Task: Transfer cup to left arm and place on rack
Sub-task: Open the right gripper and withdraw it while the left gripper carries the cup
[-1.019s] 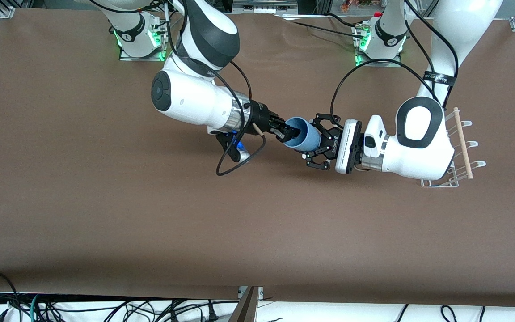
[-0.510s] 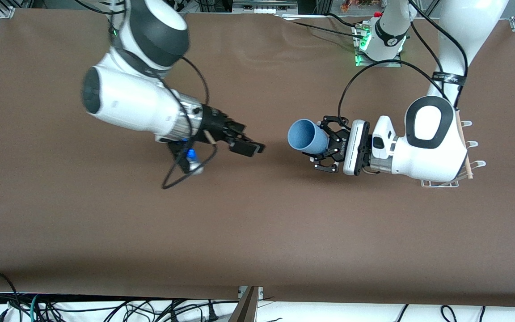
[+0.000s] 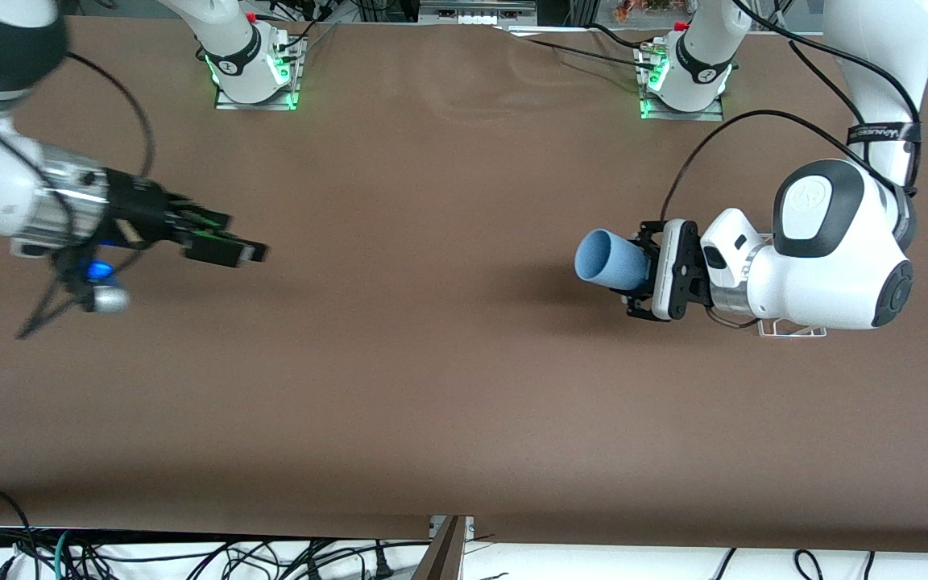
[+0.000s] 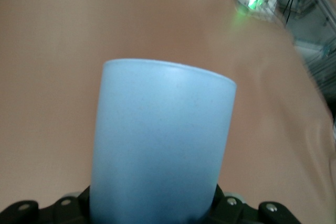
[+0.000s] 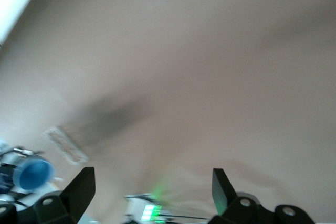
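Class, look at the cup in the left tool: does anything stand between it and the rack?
Only the left arm itself: the cup sits in the left tool, and the arm's wrist covers most of the rack.

You see a wide table (image 3: pixel 432 387) covered with a matte brown sheet, evenly lit and with soft shadows on it. At the table's edge nearest the front camera lies a pale floor strip with many tangled black cables (image 3: pixel 190 556). Silver metal frame profiles (image 3: pixel 9 20) stand at the table's corners near the bases, and small green lights (image 3: pixel 287 76) glow there.
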### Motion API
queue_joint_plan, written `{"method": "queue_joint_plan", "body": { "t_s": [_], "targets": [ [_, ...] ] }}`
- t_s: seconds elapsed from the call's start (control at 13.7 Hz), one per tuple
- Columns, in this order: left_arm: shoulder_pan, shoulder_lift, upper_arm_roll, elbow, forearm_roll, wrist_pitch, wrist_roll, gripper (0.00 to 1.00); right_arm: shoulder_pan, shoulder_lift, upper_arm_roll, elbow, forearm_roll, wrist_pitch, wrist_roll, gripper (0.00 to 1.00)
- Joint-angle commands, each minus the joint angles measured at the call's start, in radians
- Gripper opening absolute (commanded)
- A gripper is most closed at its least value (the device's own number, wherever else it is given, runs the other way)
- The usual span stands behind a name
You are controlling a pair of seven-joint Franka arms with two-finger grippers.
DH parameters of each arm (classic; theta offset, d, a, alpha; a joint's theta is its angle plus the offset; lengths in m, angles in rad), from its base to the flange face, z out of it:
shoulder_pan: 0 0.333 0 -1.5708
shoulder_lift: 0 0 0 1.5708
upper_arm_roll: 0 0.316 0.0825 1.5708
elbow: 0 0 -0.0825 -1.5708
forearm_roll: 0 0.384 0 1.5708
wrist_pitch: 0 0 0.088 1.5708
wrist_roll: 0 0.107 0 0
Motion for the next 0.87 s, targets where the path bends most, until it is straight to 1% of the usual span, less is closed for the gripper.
{"method": "queue_joint_plan", "body": {
  "t_s": [0.0,0.07,0.15,0.29,0.36,0.44,0.51,0.58,0.73,0.8],
  "targets": [
    [-0.002,-0.003,-0.002,0.050,0.243,-0.041,-0.062,0.00,0.013,-0.036,-0.033,-0.016,-0.130,-0.067,-0.138,0.99],
    [-0.005,-0.004,-0.002,0.052,0.343,-0.046,-0.085,0.00,0.015,-0.044,-0.030,-0.021,-0.184,-0.069,-0.144,0.99],
    [-0.010,-0.006,-0.007,0.053,0.446,-0.049,-0.105,0.00,0.015,-0.044,-0.028,-0.022,-0.212,-0.070,-0.147,0.99],
    [-0.028,-0.017,-0.017,0.055,0.676,-0.064,-0.157,0.00,0.015,-0.044,-0.029,-0.027,-0.228,-0.070,-0.190,0.99],
    [-0.065,-0.017,-0.014,0.055,0.806,-0.088,-0.187,0.00,0.015,-0.045,-0.028,-0.039,-0.254,-0.075,-0.213,0.99],
    [-0.097,-0.015,-0.010,0.052,0.968,-0.113,-0.226,0.00,0.018,-0.062,-0.025,-0.066,-0.289,-0.069,-0.239,0.99],
    [-0.122,-0.006,-0.013,0.047,1.100,-0.157,-0.246,0.00,0.018,-0.096,-0.002,-0.123,-0.324,-0.046,-0.257,0.99],
    [-0.145,0.008,-0.010,0.041,1.191,-0.202,-0.263,0.00,0.018,-0.145,0.025,-0.199,-0.361,0.014,-0.296,0.99],
    [-0.156,0.057,-0.010,0.033,1.365,-0.224,-0.286,0.00,0.018,-0.279,0.093,-0.414,-0.456,0.161,-0.304,0.99],
    [-0.157,0.063,-0.010,0.033,1.428,-0.224,-0.310,0.00,0.018,-0.332,0.111,-0.494,-0.494,0.218,-0.308,0.99]
  ]
}}
